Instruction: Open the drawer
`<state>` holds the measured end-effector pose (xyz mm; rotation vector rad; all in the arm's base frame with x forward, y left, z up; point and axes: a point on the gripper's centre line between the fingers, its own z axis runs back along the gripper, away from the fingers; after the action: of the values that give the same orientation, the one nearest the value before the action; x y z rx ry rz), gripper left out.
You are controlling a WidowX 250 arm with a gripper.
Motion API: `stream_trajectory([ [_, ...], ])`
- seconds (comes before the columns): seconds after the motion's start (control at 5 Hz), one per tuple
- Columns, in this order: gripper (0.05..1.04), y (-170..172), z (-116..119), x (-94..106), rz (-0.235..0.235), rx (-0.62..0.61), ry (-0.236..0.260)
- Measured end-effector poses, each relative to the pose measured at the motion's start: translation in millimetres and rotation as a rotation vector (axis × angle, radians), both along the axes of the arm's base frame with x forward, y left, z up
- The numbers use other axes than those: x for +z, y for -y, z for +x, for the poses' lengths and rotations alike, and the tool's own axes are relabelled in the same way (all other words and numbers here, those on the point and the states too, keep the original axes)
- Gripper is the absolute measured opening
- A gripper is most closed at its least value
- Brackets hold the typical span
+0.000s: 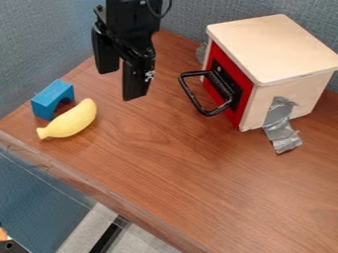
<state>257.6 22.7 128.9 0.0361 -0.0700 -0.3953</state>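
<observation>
Your end effector (120, 84), matte black and hard-edged, is open: its two blocky fingers stand apart, worktop visible in the gap. It hangs from the top edge of your camera view, left of the box, with a thin black cable (169, 7) curving beside its upper part. Your target, the drawer with a flat red front (245, 99), is in the pale, smooth wooden box (271, 47) at upper right; its front looks flush with the box and faces lower left. The glossy black loop handle (192, 97) has rounded bars, juts out from a dark mounting plate, and sits right of your end effector, apart from it. Crinkled silver tape (280, 133) runs down the box's near side onto the worktop (165, 163), which is reddish-brown wood with visible grain and a rougher front edge. More tape (201, 52) shows by the far side. On your view's left, you've got a blue arch-shaped block (51, 96) with flat faces and a rounded cutout, and just beside it a smooth, curved yellow toy banana (72, 120), stub end pointing lower left. Blue-grey, fabric-textured panels (231, 10) stand behind.
</observation>
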Motion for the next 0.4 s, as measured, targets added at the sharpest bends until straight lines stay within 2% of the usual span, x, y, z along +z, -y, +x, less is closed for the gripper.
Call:
stream_trajectory([
  [0.2,1.000,0.5,-0.9,-7.0,-0.003,0.009,-0.026],
  [0.4,1.000,9.9,6.9,-16.7,0.006,0.095,-0.023],
])
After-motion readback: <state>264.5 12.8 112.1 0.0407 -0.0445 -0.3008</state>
